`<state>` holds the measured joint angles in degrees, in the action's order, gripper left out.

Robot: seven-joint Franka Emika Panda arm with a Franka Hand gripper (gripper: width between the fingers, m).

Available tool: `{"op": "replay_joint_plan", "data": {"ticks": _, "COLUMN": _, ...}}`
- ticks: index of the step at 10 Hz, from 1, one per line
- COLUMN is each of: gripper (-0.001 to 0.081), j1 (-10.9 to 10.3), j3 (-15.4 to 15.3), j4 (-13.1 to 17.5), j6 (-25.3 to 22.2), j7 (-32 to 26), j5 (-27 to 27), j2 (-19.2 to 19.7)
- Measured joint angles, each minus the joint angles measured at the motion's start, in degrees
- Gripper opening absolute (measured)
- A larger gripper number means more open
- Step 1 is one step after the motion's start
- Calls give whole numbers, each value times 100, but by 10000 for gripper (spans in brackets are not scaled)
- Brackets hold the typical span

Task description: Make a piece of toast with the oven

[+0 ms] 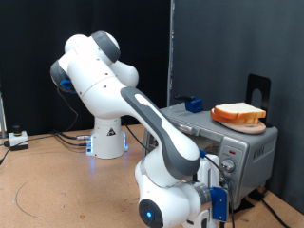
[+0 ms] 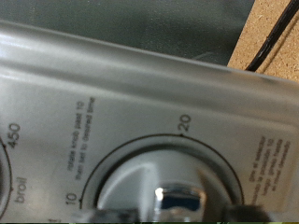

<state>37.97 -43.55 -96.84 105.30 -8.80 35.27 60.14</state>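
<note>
The silver-grey oven (image 1: 249, 144) stands on the wooden table at the exterior view's right. A thick pile of bread slices (image 1: 237, 115) lies on its top. The single piece of toast is not in view. My gripper (image 1: 222, 174) is pressed up against the oven's knob panel on its front. The wrist view is a close-up of that panel (image 2: 103, 84), with a round timer knob (image 2: 177, 194) marked 10 and 20 right in front of the hand. The markings 450 and broil of another dial show at the edge. The oven's door and inside are partly hidden behind my arm.
A small blue object (image 1: 195, 103) sits on the oven's top to the left of the bread. A black stand (image 1: 258, 89) rises behind the oven. Cables (image 1: 57, 136) and a small white box (image 1: 17, 139) lie on the table near the robot's base (image 1: 107, 142).
</note>
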Motion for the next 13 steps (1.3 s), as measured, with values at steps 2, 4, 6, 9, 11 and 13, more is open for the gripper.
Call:
{"op": "replay_joint_plan", "data": {"ticks": 2, "gripper": 96, "j1": 0, "j3": -3, "j4": 21, "j6": -58, "j7": 90, "j5": 21, "j2": 3}}
{"op": "replay_joint_plan", "data": {"ticks": 4, "gripper": 95, "j1": 6, "j3": -16, "j4": 15, "j6": -47, "j7": -163, "j5": 19, "j2": 3}}
{"op": "replay_joint_plan", "data": {"ticks": 6, "gripper": 95, "j1": 110, "j3": -116, "j4": -110, "j6": 129, "j7": -1228, "j5": 13, "j2": -5}}
{"op": "replay_joint_plan", "data": {"ticks": 9, "gripper": 95, "j1": 299, "j3": -282, "j4": -336, "j6": 426, "j7": -2187, "j5": 30, "j2": -21}}
{"op": "replay_joint_plan", "data": {"ticks": 11, "gripper": 95, "j1": 315, "j3": -294, "j4": -357, "j6": 456, "j7": -2226, "j5": 40, "j2": -23}}
{"op": "replay_joint_plan", "data": {"ticks": 13, "gripper": 95, "j1": 342, "j3": -319, "j4": -392, "j6": 507, "j7": -2451, "j5": 54, "j2": -24}}
